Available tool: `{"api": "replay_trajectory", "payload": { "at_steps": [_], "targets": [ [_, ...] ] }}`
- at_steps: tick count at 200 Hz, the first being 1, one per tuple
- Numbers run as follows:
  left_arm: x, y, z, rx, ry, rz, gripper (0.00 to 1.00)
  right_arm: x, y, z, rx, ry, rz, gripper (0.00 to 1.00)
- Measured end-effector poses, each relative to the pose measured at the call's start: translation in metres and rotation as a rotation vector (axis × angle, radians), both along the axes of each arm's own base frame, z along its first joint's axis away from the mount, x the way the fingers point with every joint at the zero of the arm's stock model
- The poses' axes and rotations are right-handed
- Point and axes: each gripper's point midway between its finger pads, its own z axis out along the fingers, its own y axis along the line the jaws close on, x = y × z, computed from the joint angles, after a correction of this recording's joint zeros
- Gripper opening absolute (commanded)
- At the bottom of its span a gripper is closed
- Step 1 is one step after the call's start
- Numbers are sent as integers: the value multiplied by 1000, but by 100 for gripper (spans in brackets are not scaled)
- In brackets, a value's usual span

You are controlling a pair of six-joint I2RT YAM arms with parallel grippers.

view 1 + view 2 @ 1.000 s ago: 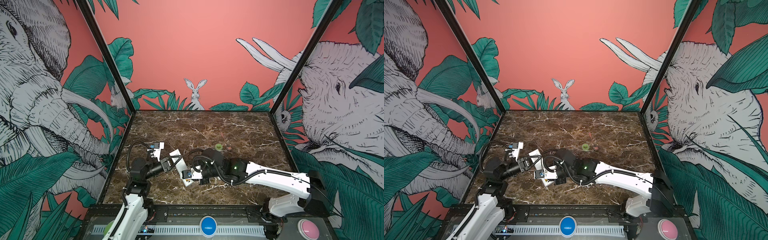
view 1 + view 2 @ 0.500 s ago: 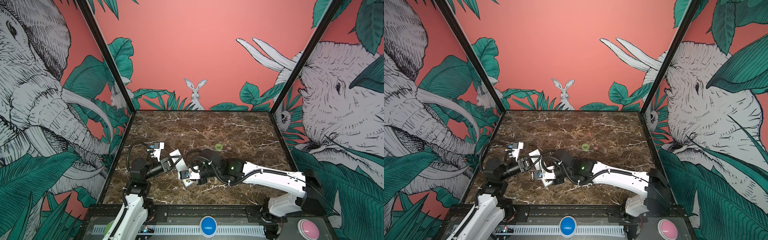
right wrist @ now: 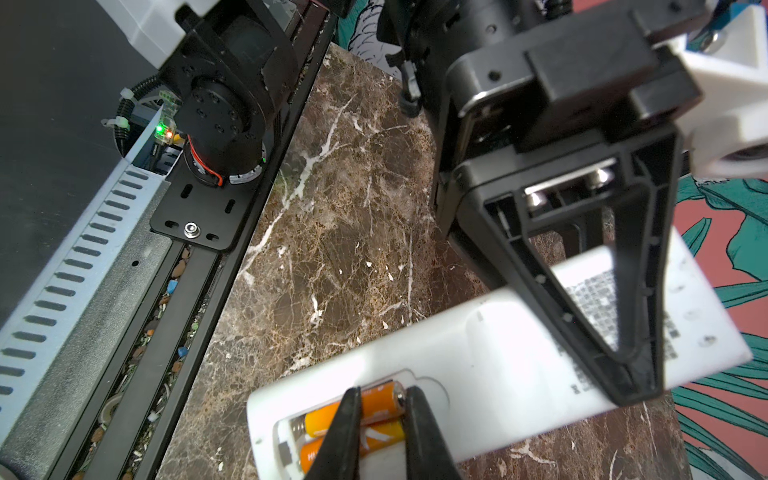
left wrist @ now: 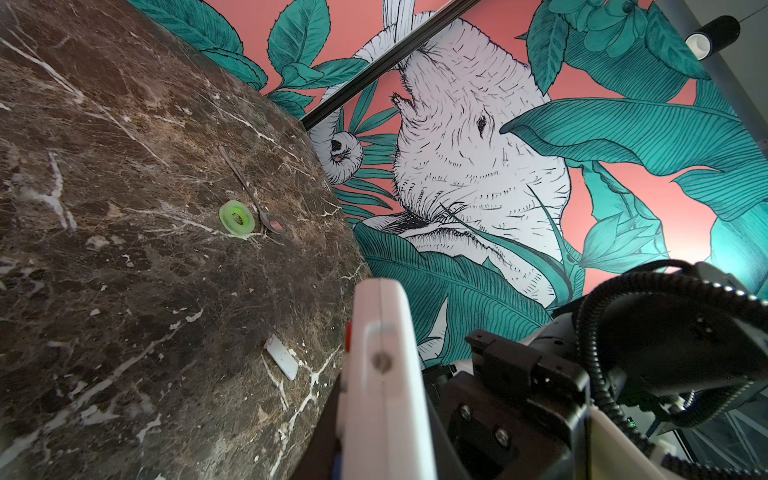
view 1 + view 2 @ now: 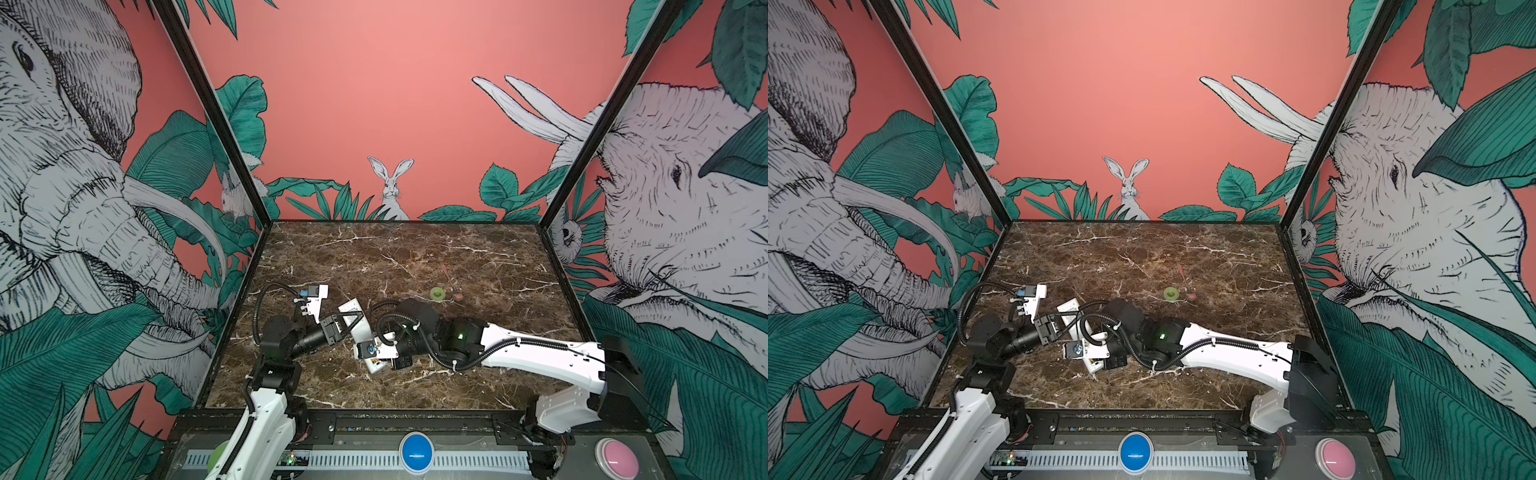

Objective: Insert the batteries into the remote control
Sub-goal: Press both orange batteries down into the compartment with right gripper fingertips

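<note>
Leftward the right arm has crept since a second ago, its wrist nearer the remote's 5 o'clock end, and its jaws have narrowed; the right gripper keeps a slim gap between its black fingertips, grasping nothing; the tips sit over the batteries, though I cannot tell whether they press on them; both orange cells lie side by side in the open bay in the back of the remote control. In both top views the remote slants from 11 to 5 o'clock, at about 8 o'clock of the marble table's middle; the left gripper, reaching in from 8 o'clock, is clenched across the remote's 11 o'clock half. A small white flat piece lies on the marble near the remote's end; a green roll sits at 1 o'clock of the middle, well apart; a thin spoon lies just beside it at its 2 o'clock.
</note>
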Motion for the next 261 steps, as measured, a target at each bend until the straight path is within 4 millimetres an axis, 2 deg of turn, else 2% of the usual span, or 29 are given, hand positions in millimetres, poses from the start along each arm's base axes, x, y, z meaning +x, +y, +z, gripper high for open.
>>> {"api": "replay_trajectory", "payload": {
  "at_steps": [199,261],
  "targets": [
    [3,1,-8,21,16,13,0,4,4,-14,-55,-51,-2,11],
    [7,2,-9,25,18,34,0,10,3,-19,-71,-69,-34,5]
  ]
}}
